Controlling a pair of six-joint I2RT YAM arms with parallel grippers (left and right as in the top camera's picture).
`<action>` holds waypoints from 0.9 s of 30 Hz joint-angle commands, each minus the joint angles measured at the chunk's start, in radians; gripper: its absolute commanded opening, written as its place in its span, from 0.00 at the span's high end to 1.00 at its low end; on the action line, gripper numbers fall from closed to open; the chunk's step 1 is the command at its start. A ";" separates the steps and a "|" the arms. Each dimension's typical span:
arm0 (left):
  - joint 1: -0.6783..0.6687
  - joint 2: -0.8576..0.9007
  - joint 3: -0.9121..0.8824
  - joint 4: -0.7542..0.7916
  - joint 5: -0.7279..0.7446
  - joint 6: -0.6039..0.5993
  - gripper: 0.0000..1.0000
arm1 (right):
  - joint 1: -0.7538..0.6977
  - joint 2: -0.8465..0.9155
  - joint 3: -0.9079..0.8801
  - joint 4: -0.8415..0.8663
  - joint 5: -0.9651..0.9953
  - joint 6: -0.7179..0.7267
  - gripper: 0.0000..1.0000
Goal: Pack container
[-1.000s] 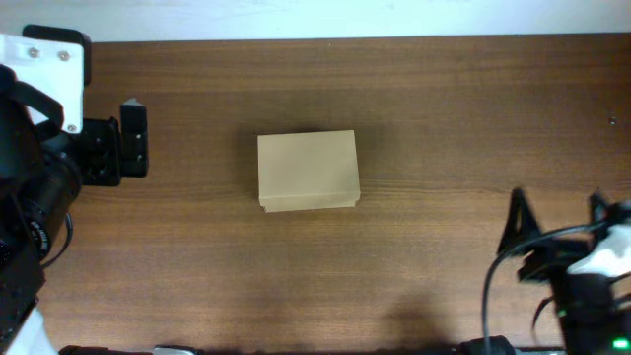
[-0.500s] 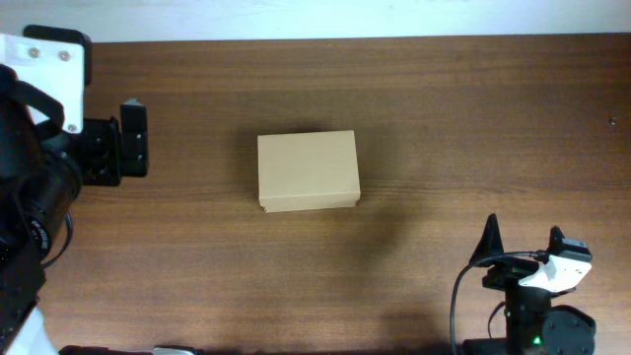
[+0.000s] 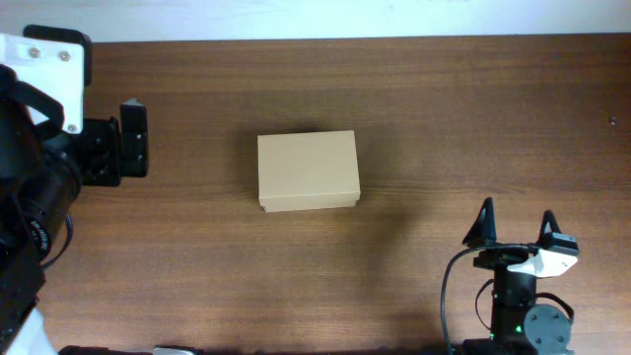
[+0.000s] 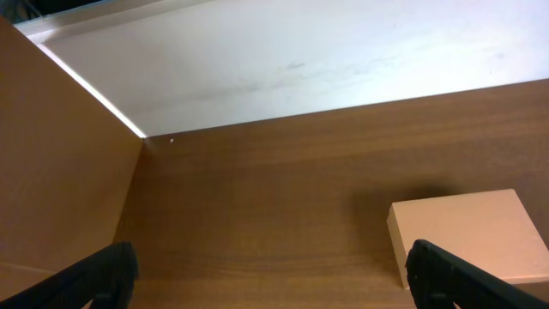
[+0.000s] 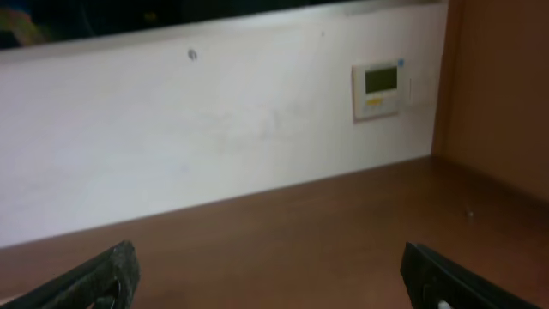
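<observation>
The container (image 3: 307, 171) is a plain tan cardboard box with its flap lid closed, lying flat at the middle of the wooden table. It also shows in the left wrist view (image 4: 467, 232), at the lower right. My left gripper (image 3: 133, 139) is open and empty at the table's left side, well left of the box; its fingertips sit wide apart in the left wrist view (image 4: 274, 275). My right gripper (image 3: 513, 225) is open and empty near the front right, far from the box; its fingers are spread in the right wrist view (image 5: 274, 279).
The dark wooden table (image 3: 444, 108) runs to a white wall (image 5: 214, 129) at the back. A small wall thermostat (image 5: 379, 88) hangs at the right. A brown side panel (image 4: 51, 172) stands at the left edge.
My right arm has drawn back toward the front edge and moved left, with its fingers now pointing away toward the back. The box and left arm have not moved.
</observation>
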 commanded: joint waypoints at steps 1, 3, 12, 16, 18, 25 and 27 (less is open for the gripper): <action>0.006 -0.002 0.001 0.000 -0.014 0.005 0.00 | -0.008 -0.013 -0.030 0.010 0.026 0.003 0.01; 0.006 -0.002 0.001 0.000 -0.014 0.005 0.00 | -0.008 -0.013 -0.048 0.010 0.025 0.003 0.01; 0.006 -0.002 0.001 0.000 -0.014 0.005 0.00 | -0.008 -0.013 -0.122 0.010 0.024 0.003 0.01; 0.006 -0.002 0.001 0.000 -0.014 0.005 0.00 | -0.008 -0.013 -0.153 0.010 0.024 0.003 0.01; 0.006 -0.002 0.001 0.000 -0.014 0.005 0.00 | -0.008 -0.013 -0.177 0.010 0.024 0.003 0.01; 0.006 -0.002 0.001 0.000 -0.014 0.005 0.00 | -0.008 -0.013 -0.193 0.050 0.020 0.003 0.01; 0.006 -0.002 0.001 0.000 -0.014 0.005 0.00 | -0.008 -0.013 -0.193 0.050 0.020 0.003 0.01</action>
